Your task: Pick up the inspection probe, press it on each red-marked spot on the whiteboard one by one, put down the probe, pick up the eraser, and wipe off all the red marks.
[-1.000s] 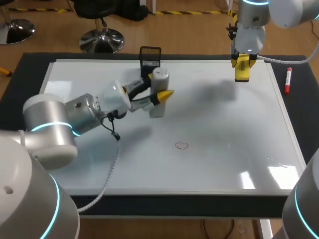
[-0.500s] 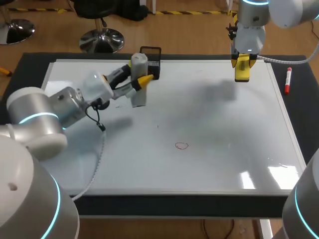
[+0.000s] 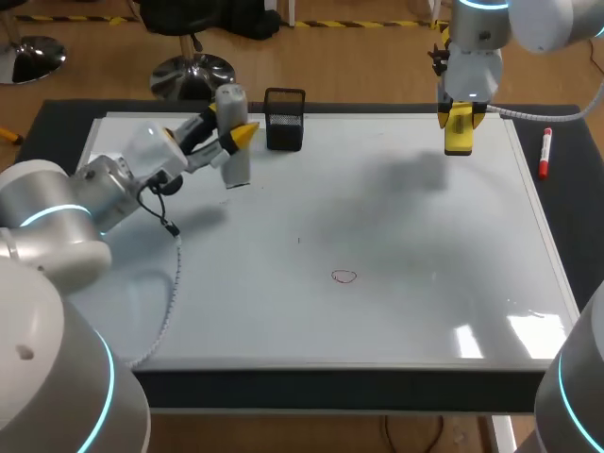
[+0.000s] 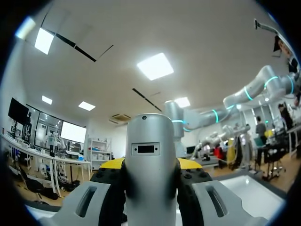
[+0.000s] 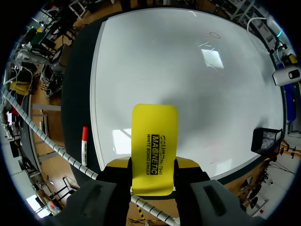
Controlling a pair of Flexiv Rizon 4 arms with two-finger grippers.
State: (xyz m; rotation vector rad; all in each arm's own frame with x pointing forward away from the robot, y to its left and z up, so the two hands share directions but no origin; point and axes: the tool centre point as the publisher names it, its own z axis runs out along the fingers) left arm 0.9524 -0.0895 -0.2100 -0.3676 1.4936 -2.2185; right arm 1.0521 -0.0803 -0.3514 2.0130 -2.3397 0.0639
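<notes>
Leftmost, my left arm comes in high over the far left corner of the whiteboard [image 3: 425, 311]. There the left gripper [image 3: 236, 135] is clamped on the inspection probe [image 3: 231, 104], a silver cylinder standing almost upright between both yellow-tipped fingers. The probe's lower end is over the board, close to the far edge. Just beside it, not touching, a black mesh holder [image 3: 284, 120] stands at that same edge. Past the holder the board lies open through its middle and near side. A small red mark [image 3: 344, 276] sits near the centre, well apart from both grippers. Over the far right edge hangs the right gripper [image 3: 459, 118], closed on the yellow eraser [image 3: 459, 139] and raised above the board. Beyond the right edge a red marker [image 3: 545, 154] lies on the dark table mat [image 3: 585, 236]. Counted: one probe, one eraser, one red mark seen, one holder, one marker.
</notes>
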